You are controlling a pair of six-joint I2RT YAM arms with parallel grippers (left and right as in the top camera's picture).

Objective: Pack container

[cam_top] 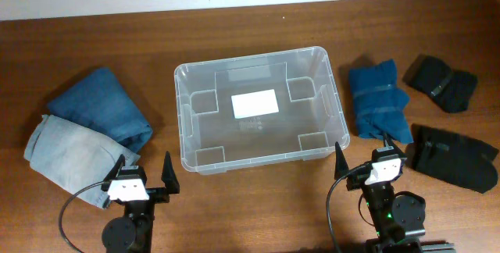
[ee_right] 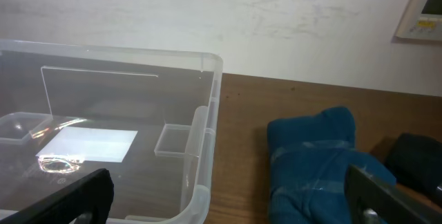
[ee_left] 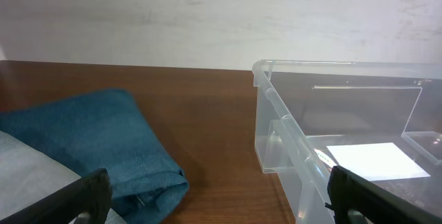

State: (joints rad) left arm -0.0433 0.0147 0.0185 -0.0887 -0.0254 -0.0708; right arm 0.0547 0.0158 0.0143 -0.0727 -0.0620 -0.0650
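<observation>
Resting mid-way on the brown table (cam_top: 250, 26), upright: the clear container (cam_top: 234, 132), white label (cam_top: 255, 103) on base. Left of it, touching each other, dark blue roll (cam_top: 101, 105) and pale grey roll (cam_top: 70, 155); right, blue bundle (cam_top: 377, 101), two black bundles (cam_top: 440, 83) (cam_top: 457, 155). Nearest the front edge, left gripper (cam_top: 144, 165) and right gripper (cam_top: 369, 158), fingers spread apart.

The brown wooden table (cam_top: 258, 206) carries the container (cam_top: 181, 112) ahead, between the left gripper (cam_top: 144, 161) and right gripper (cam_top: 363, 145). A dark blue cloth (cam_top: 101, 105) and a pale grey cloth (cam_top: 66, 155) lie left of the left fingers. Beyond the right fingers are a blue bundle (cam_top: 376, 101), a small black bundle (cam_top: 441, 83) and a larger black bundle (cam_top: 457, 155).
</observation>
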